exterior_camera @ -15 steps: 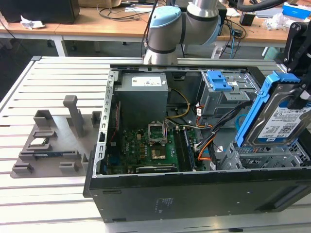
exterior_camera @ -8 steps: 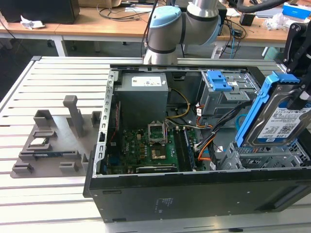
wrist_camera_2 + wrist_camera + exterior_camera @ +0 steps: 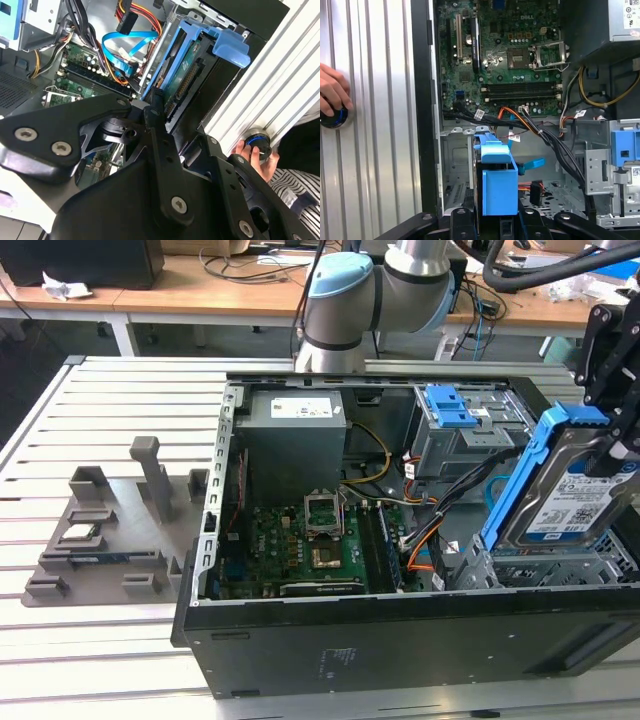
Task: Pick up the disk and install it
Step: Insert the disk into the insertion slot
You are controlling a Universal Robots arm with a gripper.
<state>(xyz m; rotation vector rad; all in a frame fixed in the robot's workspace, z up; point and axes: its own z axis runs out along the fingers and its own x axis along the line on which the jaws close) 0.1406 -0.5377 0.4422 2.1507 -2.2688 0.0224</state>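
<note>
While the open computer case (image 3: 400, 640) lies on its side across the slatted table (image 3: 90, 410), I hang over its end at the exterior view's right. My gripper (image 3: 618, 445) is pinching the disk (image 3: 560, 490), the fingers pressed against its upper end. The drive stands nearly upright, tilted a little, its long axis running down from my fingers toward the metal bay (image 3: 540, 565) directly below; its lower end sits right at the bay's mouth. In the first wrist view its blue frame (image 3: 496, 185) faces the motherboard (image 3: 510, 55). A person's hand (image 3: 332, 92) rests on a knob (image 3: 332, 117) on the table.

no legible text on any label
</note>
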